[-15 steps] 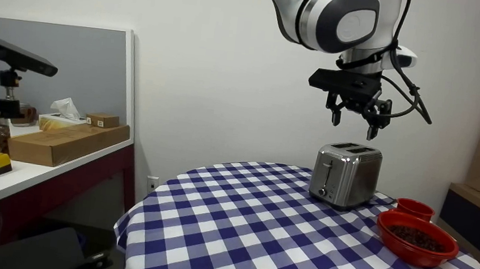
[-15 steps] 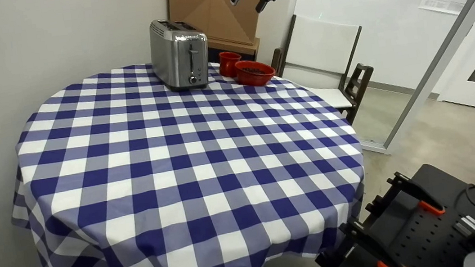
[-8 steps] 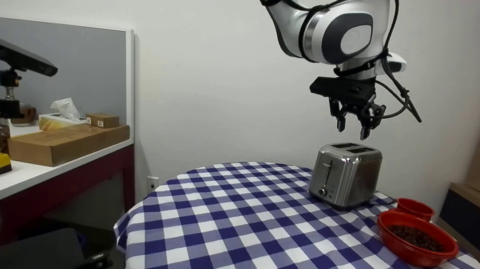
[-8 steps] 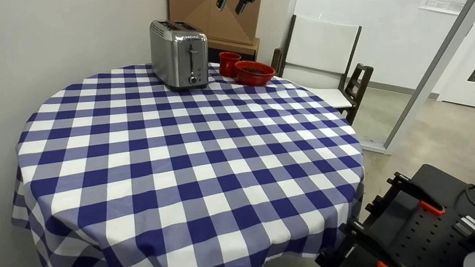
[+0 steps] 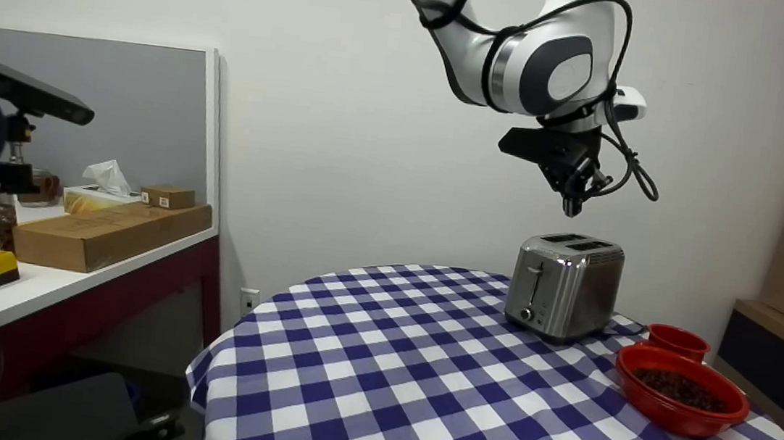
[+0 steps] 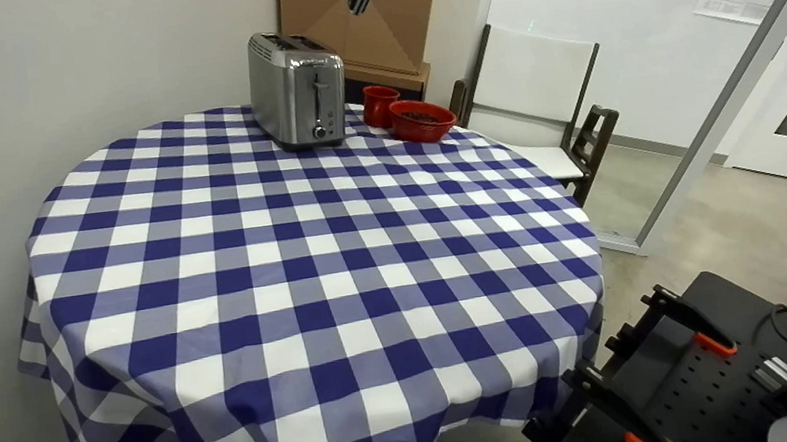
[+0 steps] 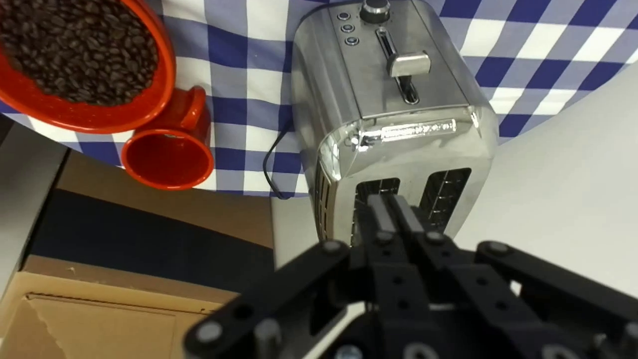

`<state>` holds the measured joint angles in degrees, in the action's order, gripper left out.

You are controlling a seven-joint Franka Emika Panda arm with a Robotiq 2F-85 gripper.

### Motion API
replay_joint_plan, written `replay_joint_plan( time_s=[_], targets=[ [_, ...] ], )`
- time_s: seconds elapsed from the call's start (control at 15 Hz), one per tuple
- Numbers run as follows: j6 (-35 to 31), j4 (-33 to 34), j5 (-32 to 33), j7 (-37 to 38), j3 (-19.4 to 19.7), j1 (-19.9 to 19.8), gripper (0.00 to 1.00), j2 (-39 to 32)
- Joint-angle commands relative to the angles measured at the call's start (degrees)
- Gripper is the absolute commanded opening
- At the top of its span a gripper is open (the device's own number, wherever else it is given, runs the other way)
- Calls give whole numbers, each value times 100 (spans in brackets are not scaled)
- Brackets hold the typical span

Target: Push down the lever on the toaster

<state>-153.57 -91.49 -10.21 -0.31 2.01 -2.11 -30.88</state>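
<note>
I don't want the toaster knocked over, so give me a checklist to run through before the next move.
1. Toaster upright on the checked cloth: ok.
2. Lever up, not pressed down: ok.
3. Tool shut for pushing: ok.
4. Tool lined up with the lever: not ok; it hangs higher, right of the lever in both exterior views.
5. Red bowl and red mug apart from the toaster: ok.
6. Cord plugged in: cannot tell; its far end is out of sight.
</note>
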Motion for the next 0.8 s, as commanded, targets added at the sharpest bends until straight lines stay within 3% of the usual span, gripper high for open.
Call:
replay_joint_plan(
  time_s=[0.0, 0.73],
  targets=[
    [-298, 400, 141, 568, 51, 116, 0, -438],
    [-56, 1075, 13, 1446, 48, 242, 0, -1150]
  ],
)
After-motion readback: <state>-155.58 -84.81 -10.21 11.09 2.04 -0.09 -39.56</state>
